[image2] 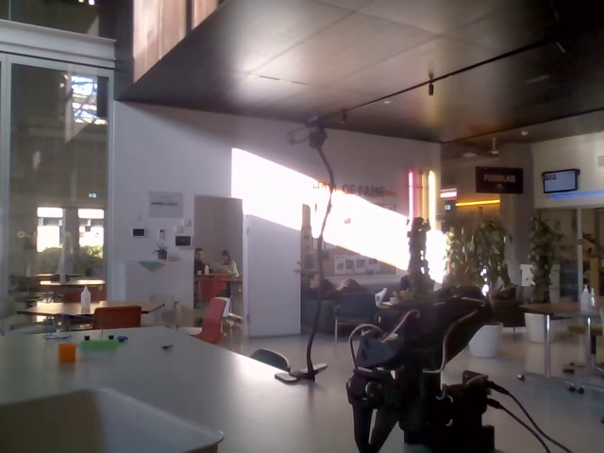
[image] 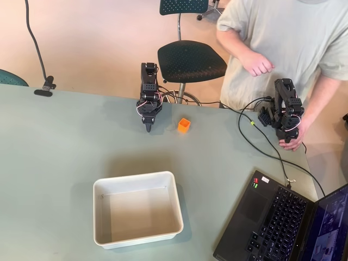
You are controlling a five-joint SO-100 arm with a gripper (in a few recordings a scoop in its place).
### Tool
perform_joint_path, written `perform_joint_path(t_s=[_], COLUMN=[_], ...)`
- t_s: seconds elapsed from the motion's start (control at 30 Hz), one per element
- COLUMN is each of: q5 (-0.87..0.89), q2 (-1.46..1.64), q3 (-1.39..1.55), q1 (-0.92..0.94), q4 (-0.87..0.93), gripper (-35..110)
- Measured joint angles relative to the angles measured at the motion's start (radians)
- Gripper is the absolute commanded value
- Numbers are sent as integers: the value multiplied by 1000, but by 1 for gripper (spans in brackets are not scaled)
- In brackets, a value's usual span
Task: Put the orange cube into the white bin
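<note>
The orange cube (image: 184, 125) is seen resting on the tabletop (image: 54, 152), apart from everything, just to the right of the tool (image: 148, 128) in the overhead view. Nearest the camera in that view, the white bin (image: 137, 209) is laid flat and empty, its open top left clear so that the cube can be dropped in from above. Beyond it, well apart, the cube sits untouched; in the fixed view it (image2: 67, 352) is glimpsed far across the tabletop. Beside it the tool is pointed down at the tabletop with nothing held; its tips appear drawn together, though this is judged rather than plainly seen. A sideways shift and a spreading of the fingers would be needed before any grasp. Farther back, a black chair (image: 190, 60) is stood behind the table edge
</note>
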Motion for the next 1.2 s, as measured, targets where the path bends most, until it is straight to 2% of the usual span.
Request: perform_joint_path(t_s=[0.87,1.2], q5=[0,0], q2=[0,-2], q3=[-3,-460], q1=[0,14], q4=[0,5], gripper=[-2,-3])
